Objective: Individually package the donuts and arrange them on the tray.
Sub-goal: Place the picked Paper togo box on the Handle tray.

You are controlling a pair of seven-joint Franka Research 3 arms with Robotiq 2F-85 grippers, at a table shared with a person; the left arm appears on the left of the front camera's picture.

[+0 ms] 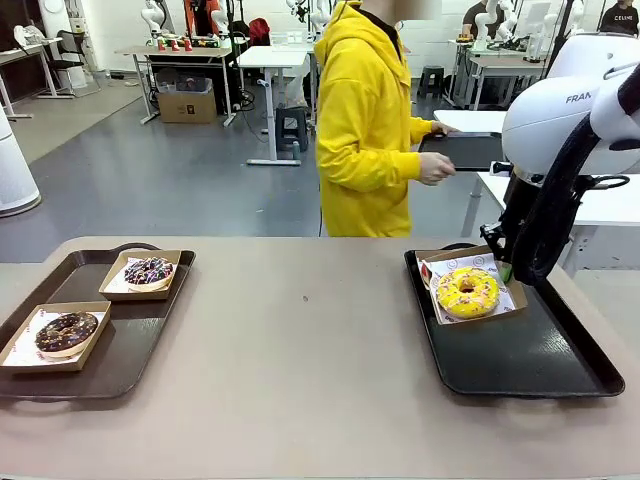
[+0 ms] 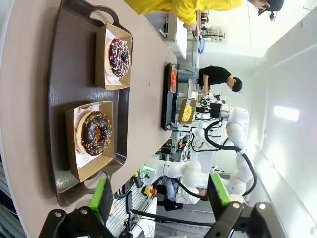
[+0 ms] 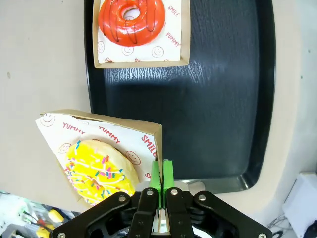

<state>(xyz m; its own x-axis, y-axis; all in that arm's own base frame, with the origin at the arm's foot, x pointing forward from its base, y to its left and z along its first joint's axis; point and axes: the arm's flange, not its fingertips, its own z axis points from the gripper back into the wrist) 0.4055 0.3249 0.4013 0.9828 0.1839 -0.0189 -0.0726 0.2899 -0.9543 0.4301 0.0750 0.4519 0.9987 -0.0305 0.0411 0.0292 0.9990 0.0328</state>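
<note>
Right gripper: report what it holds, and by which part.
The right gripper is shut on the yellow donut's paper box, pinching its wall at a corner.

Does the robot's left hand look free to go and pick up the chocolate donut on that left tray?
Probably yes. The left hand is open with nothing in it, and the chocolate donut lies uncovered in its open cardboard box on the left tray, with nothing between them. The sprinkled donut sits apart in its own box.

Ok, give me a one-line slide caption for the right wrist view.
Right end effector shut on the yellow donut's box at the black tray's edge, the red donut already boxed farther along it.
</note>
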